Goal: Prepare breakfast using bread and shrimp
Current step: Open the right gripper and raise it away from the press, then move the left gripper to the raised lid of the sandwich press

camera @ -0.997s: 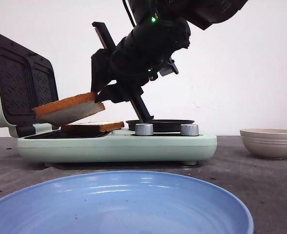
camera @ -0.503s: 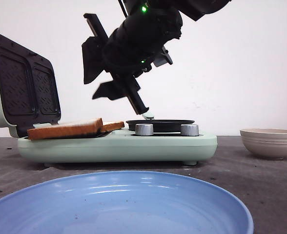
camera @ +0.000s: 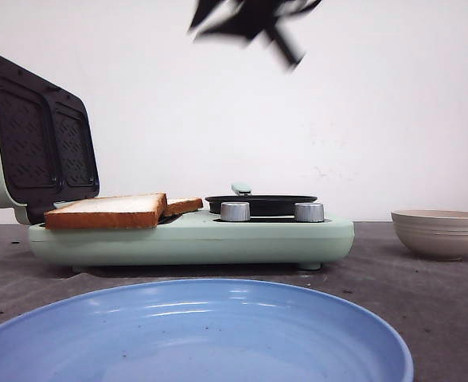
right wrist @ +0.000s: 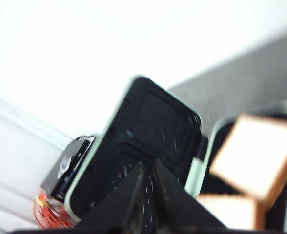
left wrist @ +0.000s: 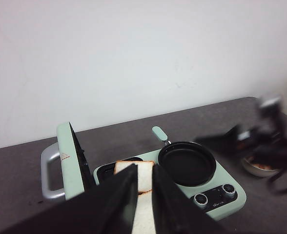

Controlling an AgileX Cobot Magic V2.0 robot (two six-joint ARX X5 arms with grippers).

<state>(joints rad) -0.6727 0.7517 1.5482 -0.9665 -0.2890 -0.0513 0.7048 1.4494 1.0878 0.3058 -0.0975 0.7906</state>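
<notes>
Two slices of bread lie on the left plate of the mint sandwich maker [camera: 218,239]. The front slice [camera: 107,211] lies next to the back slice [camera: 185,205], and both also show in the right wrist view [right wrist: 253,156]. My right gripper [camera: 250,16] is a blur high above the maker, its fingers [right wrist: 138,190] nearly together with nothing between them. In the left wrist view my left gripper [left wrist: 144,169] hangs far above the bread [left wrist: 144,178], only a narrow slit between its empty fingers. An orange-red bit, the shrimp [left wrist: 261,167], shows in a bowl behind the blurred right arm.
The maker's lid [camera: 35,135] stands open at the left. A black round pan [camera: 262,203] and two grey knobs [camera: 235,212] sit on its right half. A blue plate [camera: 194,326] fills the foreground, and a beige bowl [camera: 442,231] stands at the right.
My right gripper let go of the tilted slice, which now lies flat in front of the other one. The gripper then rose fast toward the top of the front view.
</notes>
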